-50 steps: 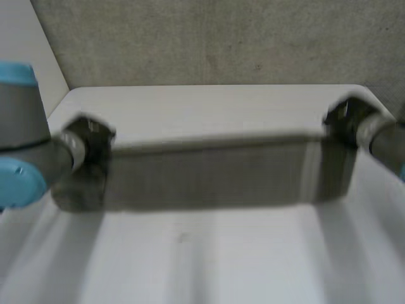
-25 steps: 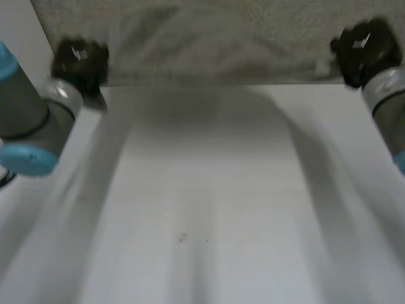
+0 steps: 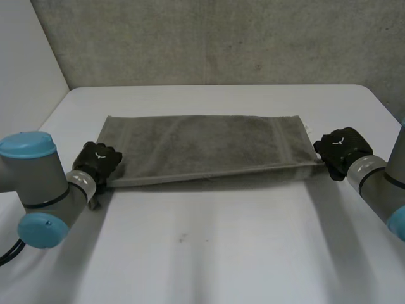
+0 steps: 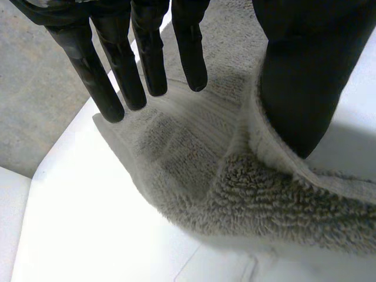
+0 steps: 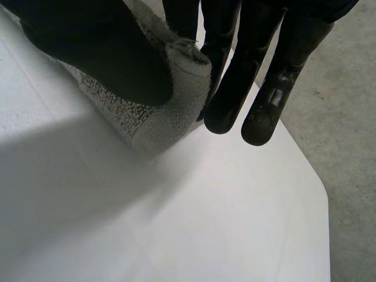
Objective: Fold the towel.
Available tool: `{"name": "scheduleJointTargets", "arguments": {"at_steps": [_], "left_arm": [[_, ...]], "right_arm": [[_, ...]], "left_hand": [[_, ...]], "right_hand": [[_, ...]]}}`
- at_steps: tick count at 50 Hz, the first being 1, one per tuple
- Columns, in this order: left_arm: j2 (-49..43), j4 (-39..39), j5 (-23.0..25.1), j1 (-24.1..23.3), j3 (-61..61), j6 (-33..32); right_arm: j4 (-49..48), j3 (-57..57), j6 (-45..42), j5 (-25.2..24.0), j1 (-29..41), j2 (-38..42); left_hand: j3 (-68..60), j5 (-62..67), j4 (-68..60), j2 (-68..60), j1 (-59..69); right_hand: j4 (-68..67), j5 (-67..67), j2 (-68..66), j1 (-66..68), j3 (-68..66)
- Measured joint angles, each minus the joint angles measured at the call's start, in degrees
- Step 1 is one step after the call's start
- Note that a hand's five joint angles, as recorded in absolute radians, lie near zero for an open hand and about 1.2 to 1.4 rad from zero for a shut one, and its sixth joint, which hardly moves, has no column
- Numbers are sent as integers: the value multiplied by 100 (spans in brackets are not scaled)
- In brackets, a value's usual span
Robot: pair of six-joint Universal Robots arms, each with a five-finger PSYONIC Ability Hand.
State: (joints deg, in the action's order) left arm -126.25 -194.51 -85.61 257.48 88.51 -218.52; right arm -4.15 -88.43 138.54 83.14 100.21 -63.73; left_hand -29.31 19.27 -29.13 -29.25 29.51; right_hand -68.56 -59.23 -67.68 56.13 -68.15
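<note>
A grey towel [image 3: 202, 149] lies spread out on the white table [image 3: 221, 253], its long side running left to right. My left hand [image 3: 96, 161] is at its near-left corner. In the left wrist view its fingers [image 4: 147, 53] are straight and spread above the towel [image 4: 235, 188], well apart from the thumb [image 4: 299, 76], against which the towel's edge leans. My right hand [image 3: 342, 151] is at the near-right corner. There its thumb [image 5: 100, 53] and fingers [image 5: 235, 88] pinch the towel's corner [image 5: 170, 111] just above the table.
Grey floor [image 3: 221, 44] lies beyond the table's far edge, and a pale wall [image 3: 25, 63] stands at the far left. Bare table stretches in front of the towel, towards me.
The towel was held up stretched between both hands and swung to the far side; now it lies spread out on the table. The left hand's fingers have opened off it.
</note>
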Motion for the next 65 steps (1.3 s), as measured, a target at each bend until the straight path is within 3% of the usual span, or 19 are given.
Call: {"name": "scheduleJointTargets", "arguments": {"at_steps": [17,20,24,29,35,43,48,51,57,65], "left_arm": [[709,-784,-634,-3,804,11],[892,-776,-667,0,983,14],[1163,-704,-651,5,1230,35],[1353,-614,-621,29,1411,48],[1957,81,-566,169,1871,46],[2803,2016,-516,394,2264,-23],[3202,3174,-252,515,2358,-138],[3294,3425,-21,542,2273,-205],[3144,3135,302,534,1800,-239],[1851,2005,334,442,514,-191]], "right_arm": [[64,-87,105,21,-225,-40],[141,-127,143,10,-222,-71],[317,-148,149,-12,-218,-163],[520,-178,120,-77,-219,-245],[1484,-446,-368,-517,-328,-481],[3171,-1206,-2261,-788,-1045,-1023],[3943,-1407,-3101,-907,-1536,-1413],[4070,-1318,-3203,-1029,-1663,-1540],[3801,-861,-2853,-1220,-1641,-1495],[2639,264,-1622,-1054,-942,-464]], "left_hand": [[547,-567,537,540,-515],[-224,124,-249,-227,180],[-2883,2906,-2909,-2941,3029],[-3780,3724,-3804,-3814,3577],[-3998,3915,-4016,-4015,3706],[-4028,3941,-4056,-4043,3722],[-4033,3941,-4059,-4047,3739],[-4034,3941,-4060,-4048,3739],[-4034,3965,-4060,-4050,3739],[-4035,3968,-4060,-4050,3740]], "right_hand": [[0,0,0,0,0],[0,0,0,0,0],[0,-1,0,0,0],[0,-1,0,0,0],[0,-1,0,0,0],[0,-1,0,0,0],[0,-1,0,0,0],[0,-2,0,0,0],[0,-2,0,0,0],[0,-2,0,0,0]]}}
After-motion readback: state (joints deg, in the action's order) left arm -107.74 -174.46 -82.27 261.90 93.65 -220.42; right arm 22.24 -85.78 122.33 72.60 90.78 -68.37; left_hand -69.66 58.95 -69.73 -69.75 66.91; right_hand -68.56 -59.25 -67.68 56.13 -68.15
